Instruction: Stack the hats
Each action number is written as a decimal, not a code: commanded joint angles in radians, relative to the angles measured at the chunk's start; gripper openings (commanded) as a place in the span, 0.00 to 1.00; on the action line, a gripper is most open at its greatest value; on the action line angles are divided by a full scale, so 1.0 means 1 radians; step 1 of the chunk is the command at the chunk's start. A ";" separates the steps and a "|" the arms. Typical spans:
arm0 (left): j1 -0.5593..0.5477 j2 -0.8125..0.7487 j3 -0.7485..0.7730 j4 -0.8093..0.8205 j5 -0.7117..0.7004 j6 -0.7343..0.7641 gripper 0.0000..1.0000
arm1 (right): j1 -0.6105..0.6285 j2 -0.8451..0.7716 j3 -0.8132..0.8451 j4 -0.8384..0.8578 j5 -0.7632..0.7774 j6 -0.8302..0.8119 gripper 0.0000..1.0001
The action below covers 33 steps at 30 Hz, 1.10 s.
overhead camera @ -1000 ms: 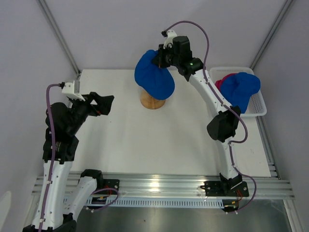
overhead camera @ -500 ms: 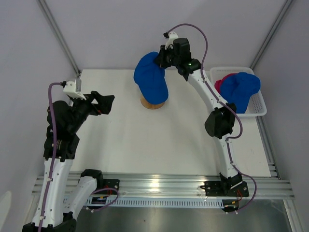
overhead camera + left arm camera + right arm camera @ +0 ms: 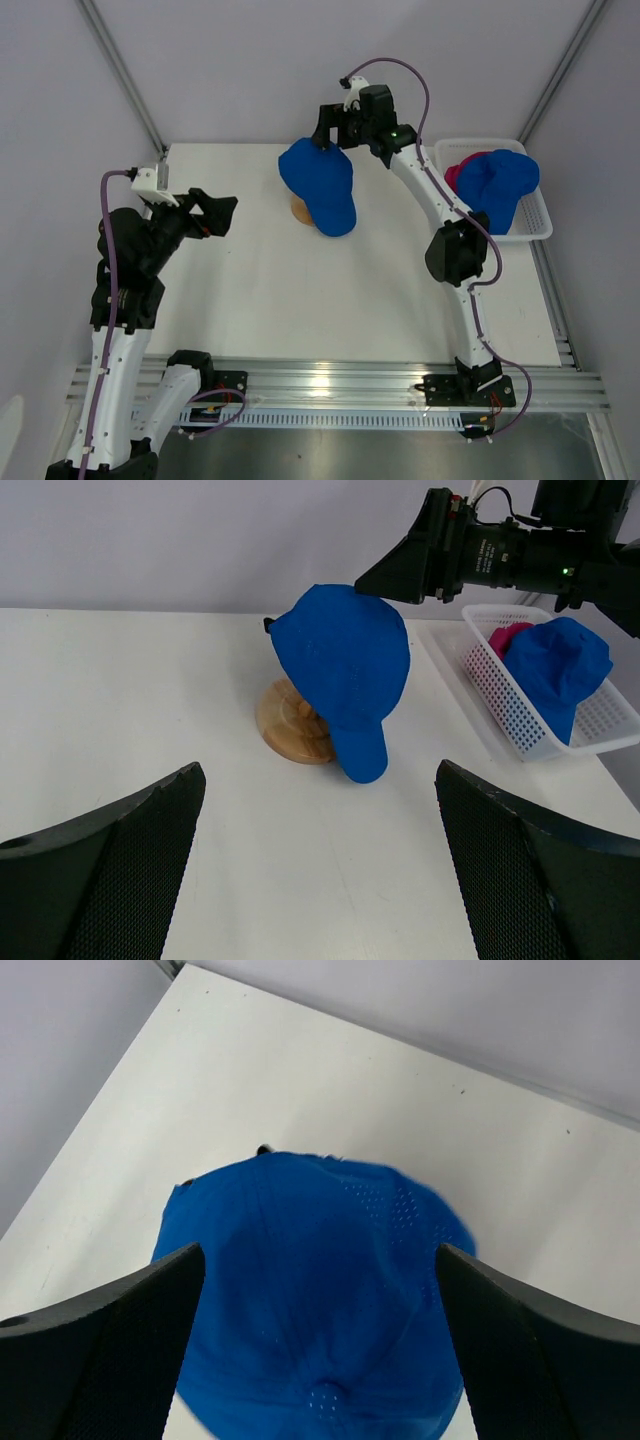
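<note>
Well, one blue hat [image 3: 320, 185] sits draped over the wooden stand [image 3: 298, 208] toward the far side of the table [image 3: 300, 300], its brim drooping down the near side (only a sliver of the stand shows). Just above its far edge hangs the right gripper [image 3: 326, 130], jaws spread wide, gripping nothing. To the right, a white basket [image 3: 535, 225] holds a second blue hat [image 3: 500, 185] over a pink hat [image 3: 460, 172]. The left gripper [image 3: 225, 215] hovers well apart, likewise spread wide and empty.
</note>
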 commanded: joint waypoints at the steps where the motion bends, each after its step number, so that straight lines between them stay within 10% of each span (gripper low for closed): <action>1: 0.010 0.002 0.006 0.015 0.015 0.025 1.00 | -0.002 -0.138 -0.013 -0.016 -0.040 -0.004 0.99; 14: 0.010 0.016 -0.006 0.022 0.002 0.005 1.00 | -0.077 -0.470 -0.368 -0.028 0.101 -0.010 0.99; 25: 0.010 0.045 0.026 -0.020 0.016 0.009 1.00 | -0.503 -0.882 -0.988 0.067 0.663 0.085 0.99; 33: 0.010 0.047 0.032 -0.029 0.021 0.019 0.99 | -0.634 -0.874 -1.096 0.128 0.699 0.106 0.98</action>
